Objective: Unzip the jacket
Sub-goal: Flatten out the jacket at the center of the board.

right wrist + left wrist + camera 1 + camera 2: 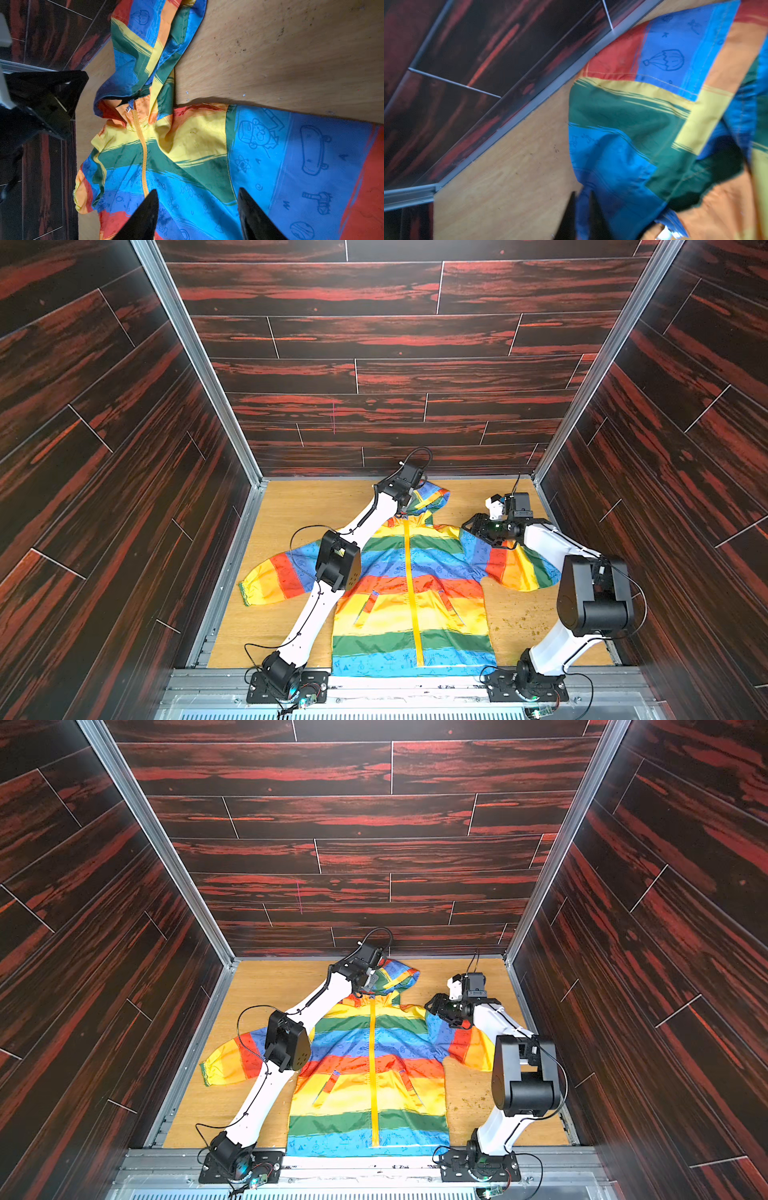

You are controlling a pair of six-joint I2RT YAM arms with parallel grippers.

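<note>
The rainbow-striped jacket [386,614] [353,1094] lies flat on its back, hood toward the far wall. Its yellow-orange zipper [409,572] [143,149] is closed up to the collar. The silver pull [128,108] sits at the collar. My left gripper [402,512] [360,992] is at the hood's edge beside the collar. In the left wrist view it [582,199] is nearly shut above the blue jacket [623,116] fabric, holding nothing. My right gripper [471,526] [197,191] hangs open over the jacket's left shoulder, with nothing between its fingers.
The wooden tabletop [291,510] is boxed in by dark wood-pattern walls on three sides, with a metal rail [415,684] along the front edge. Small crumbs [519,620] lie on the wood at the front right. The left arm's elbow [338,560] hangs over the jacket's right sleeve.
</note>
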